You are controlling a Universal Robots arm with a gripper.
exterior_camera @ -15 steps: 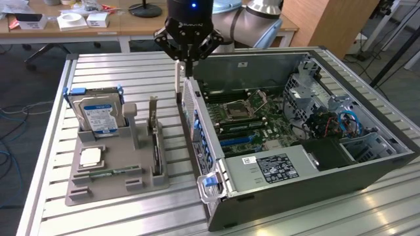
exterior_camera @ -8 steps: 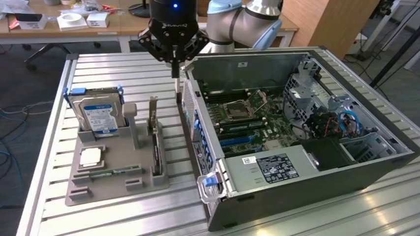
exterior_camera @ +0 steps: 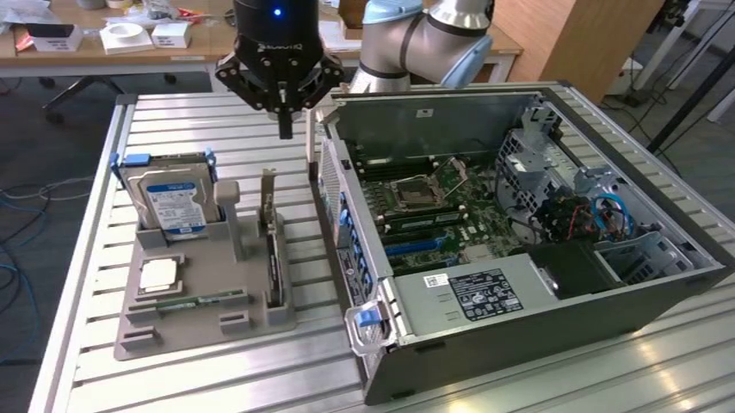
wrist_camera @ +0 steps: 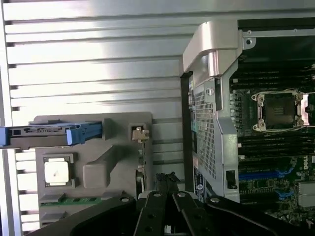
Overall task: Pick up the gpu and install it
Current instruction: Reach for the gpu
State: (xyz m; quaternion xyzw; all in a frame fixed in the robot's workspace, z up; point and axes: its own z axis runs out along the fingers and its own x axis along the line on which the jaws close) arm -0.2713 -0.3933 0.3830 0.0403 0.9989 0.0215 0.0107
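Grey holder [exterior_camera: 195,331] at the frame's lower left keeps the gpu [exterior_camera: 272,258] standing on edge, well below my closed, empty fingers [exterior_camera: 285,126] at upper centre, so I judge a good grasp needs them opened, squared to the thin board and lowered straight.

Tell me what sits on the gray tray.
The gray tray holds an upright hard drive, a square chip, a green memory stick and the gpu on edge. Slots hide the standing parts' lower edges.
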